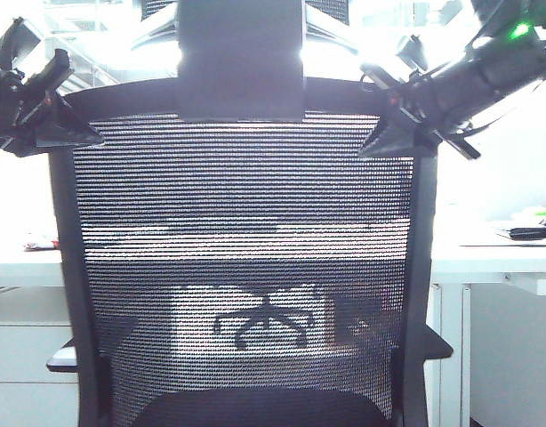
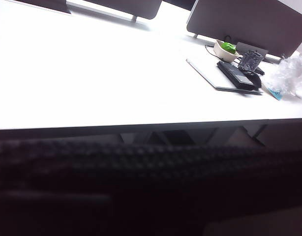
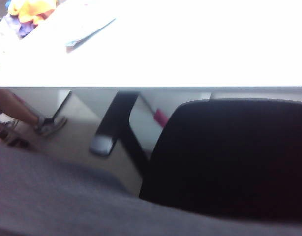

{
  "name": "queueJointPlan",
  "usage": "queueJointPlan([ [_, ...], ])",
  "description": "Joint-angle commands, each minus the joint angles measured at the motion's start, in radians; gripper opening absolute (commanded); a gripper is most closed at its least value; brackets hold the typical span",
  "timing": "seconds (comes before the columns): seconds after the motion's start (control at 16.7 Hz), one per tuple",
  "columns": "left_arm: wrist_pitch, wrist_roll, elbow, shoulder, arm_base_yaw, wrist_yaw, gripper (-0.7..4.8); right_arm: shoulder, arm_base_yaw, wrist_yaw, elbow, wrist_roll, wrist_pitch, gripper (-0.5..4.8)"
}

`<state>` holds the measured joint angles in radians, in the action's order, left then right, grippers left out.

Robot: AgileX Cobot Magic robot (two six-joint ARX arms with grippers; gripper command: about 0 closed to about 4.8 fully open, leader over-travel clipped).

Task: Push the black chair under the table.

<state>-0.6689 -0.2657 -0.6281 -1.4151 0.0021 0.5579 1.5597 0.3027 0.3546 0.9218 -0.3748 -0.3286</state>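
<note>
White table (image 1: 486, 258) spans the bright office, clutter far right. Left claw (image 1: 64, 129) at the upper left corner of the black chair (image 1: 246, 267), right claw (image 1: 397, 133) at its upper right; can't tell either opening. Chair: mesh back, solid frame, headrest bracket, right in front of the table's near edge.

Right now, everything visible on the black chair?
The black mesh-backed office chair stands upright, its back filling the exterior view: see-through mesh in a solid black frame, headrest bracket on top, short armrests low at each side. The left claw and right claw sit at its upper corners. The long white desk lies beyond.
</note>
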Motion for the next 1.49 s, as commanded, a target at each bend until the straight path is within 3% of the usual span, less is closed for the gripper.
queueJointPlan([
  [0.06,-0.030,0.005,-0.052,-0.050,0.005,-0.037,-0.06,0.000,-0.003,-0.013,0.025,0.015,-0.077,-0.06],
  [0.24,-0.070,-0.001,-0.102,-0.131,0.005,0.003,-0.06,0.006,-0.003,-0.023,0.025,0.026,-0.090,-0.06],
  [1.49,-0.119,0.030,-0.274,-0.289,-0.001,-0.023,-0.06,0.221,-0.027,-0.012,0.254,0.046,-0.118,-0.06],
])
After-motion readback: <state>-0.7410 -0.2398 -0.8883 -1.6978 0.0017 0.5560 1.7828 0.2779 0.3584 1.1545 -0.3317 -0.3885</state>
